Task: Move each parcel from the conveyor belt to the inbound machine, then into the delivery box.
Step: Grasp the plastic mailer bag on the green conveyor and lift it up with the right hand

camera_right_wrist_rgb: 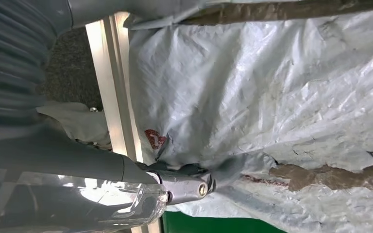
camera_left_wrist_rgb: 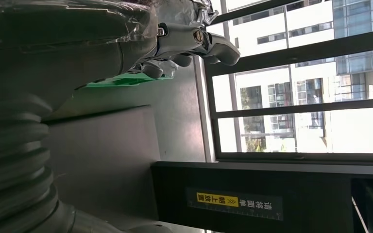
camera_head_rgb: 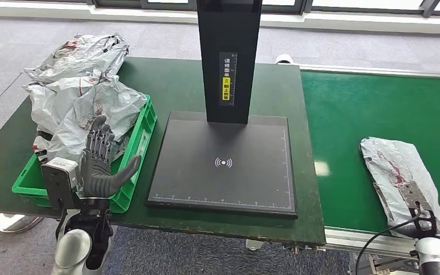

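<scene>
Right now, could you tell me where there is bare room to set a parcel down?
Free: the scanner plate in front of the black post, and the conveyor belt between plate and parcel. Crowded: the green crate, heaped with bags, left hand beside it.

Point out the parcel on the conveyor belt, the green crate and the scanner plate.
parcel (camera_head_rgb: 398, 172): head view, middle of the grey bag on the belt.
green crate (camera_head_rgb: 142, 140): head view, its right wall.
scanner plate (camera_head_rgb: 223, 183): head view, bare black surface below the wireless symbol.

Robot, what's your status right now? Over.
Left hand open above green crate. Right hand on grey parcel on conveyor belt; grip unclear. Scanner plate empty.
</scene>
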Available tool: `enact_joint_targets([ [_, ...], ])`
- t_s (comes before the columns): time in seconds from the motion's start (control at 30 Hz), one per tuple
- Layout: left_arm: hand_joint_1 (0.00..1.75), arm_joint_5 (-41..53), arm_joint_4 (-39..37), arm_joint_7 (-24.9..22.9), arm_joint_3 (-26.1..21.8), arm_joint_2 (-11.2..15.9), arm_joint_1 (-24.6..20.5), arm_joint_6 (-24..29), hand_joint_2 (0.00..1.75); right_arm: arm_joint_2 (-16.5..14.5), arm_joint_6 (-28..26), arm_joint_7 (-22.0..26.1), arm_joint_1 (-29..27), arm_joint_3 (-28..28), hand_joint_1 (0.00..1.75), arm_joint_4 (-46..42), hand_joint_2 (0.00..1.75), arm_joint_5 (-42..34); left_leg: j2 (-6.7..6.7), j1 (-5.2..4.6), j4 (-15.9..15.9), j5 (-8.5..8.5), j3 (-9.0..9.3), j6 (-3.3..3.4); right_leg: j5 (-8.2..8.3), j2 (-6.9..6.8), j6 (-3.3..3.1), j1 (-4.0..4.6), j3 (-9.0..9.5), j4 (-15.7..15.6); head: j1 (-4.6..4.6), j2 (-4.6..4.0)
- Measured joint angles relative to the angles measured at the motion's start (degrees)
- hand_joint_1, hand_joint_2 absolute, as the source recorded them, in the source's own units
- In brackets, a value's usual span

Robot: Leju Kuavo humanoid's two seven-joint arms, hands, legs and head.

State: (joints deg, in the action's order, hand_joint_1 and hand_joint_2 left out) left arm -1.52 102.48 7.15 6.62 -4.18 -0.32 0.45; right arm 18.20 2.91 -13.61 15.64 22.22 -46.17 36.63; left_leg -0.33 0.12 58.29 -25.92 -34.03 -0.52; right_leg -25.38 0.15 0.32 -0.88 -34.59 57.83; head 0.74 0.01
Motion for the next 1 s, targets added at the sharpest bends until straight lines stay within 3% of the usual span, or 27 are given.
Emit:
enact_joint_targets([
  [0.6, 0.0, -1.1, 1.5, -0.4, -1.1, -0.8, 0.9, -0.7, 1.75, -1.4, -0.4, -2.4, -1.6, 0.6, 1.75, -5.7, 1.75, 1.2, 0.0, 0.0, 0.0, 0.0, 0.0, 0.0, 0.0, 0.0, 0.0, 0.0, 0.0, 0.0, 0.0, 0.01],
  [0.9, 0.0, -3.7, 1.6, -0.5, -2.5, -1.2, 1.4, -1.6, 1.75, -2.7, 1.5, 0.5, -1.7, 1.6, 1.75, -8.1, 1.75, -2.5, 0.0, 0.0, 0.0, 0.01, 0.0, 0.01, 0.0, -0.01, 0.0, 0.0, 0.01, 0.0, 0.01, -0.01],
  [1.0, 0.0, -4.2, 1.7, -0.1, -2.8, -1.3, 1.6, -1.7, 1.75, -3.3, 4.7, 4.7, -1.7, 2.3, 1.75, -8.7, 1.75, -8.5, 0.0, 0.0, 0.0, 0.01, -0.01, 0.01, 0.0, 0.0, 0.0, 0.0, 0.01, 0.0, 0.01, 0.0],
])
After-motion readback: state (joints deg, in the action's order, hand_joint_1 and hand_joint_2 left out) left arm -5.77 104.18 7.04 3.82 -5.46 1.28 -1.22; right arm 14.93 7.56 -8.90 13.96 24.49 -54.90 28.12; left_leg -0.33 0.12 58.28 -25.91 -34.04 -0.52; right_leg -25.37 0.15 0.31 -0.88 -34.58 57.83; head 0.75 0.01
